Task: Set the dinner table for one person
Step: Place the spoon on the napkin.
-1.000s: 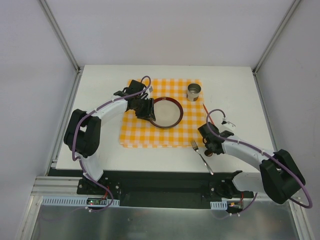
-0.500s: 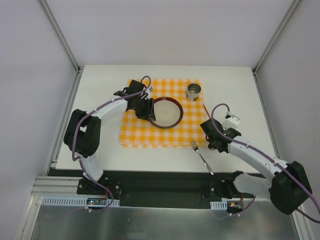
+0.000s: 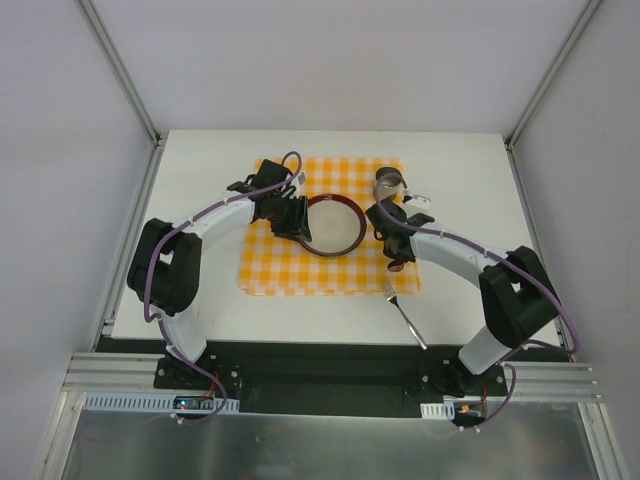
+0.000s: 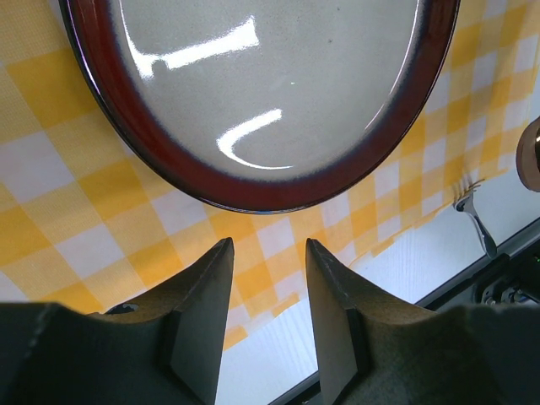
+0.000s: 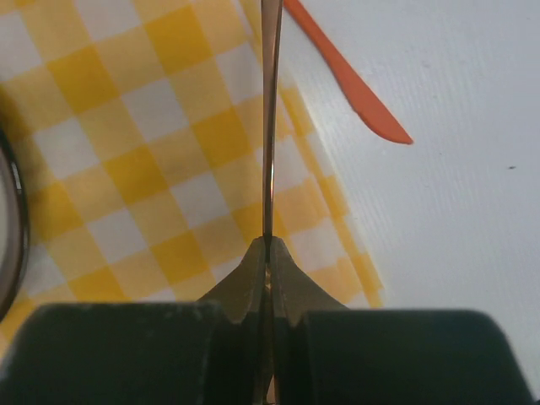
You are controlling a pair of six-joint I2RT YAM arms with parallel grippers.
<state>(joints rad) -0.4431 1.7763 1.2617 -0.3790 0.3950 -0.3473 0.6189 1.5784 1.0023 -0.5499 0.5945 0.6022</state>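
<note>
- While hovering over the checked cloth point(image 3: 270, 265) just beside the plate's point(image 4: 278, 101) dark red rim, the left jaws stand partly open, holding nothing.
- Right jaws are clamped on a thin metal utensil point(image 5: 271, 126), seen edge-on, possibly a spoon, above the cloth's right edge.
- White tabletop point(image 3: 200, 200) lies beneath everything, carrying the cloth, a fork point(image 3: 405, 315) and an orange stick point(image 5: 346, 80).

1x plate point(image 3: 333, 226); 1x fork point(image 3: 404, 313); 1x cup point(image 3: 387, 179)

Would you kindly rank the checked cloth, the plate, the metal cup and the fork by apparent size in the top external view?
1. checked cloth
2. plate
3. fork and metal cup, unranked: the fork is longer, the cup wider.
</note>
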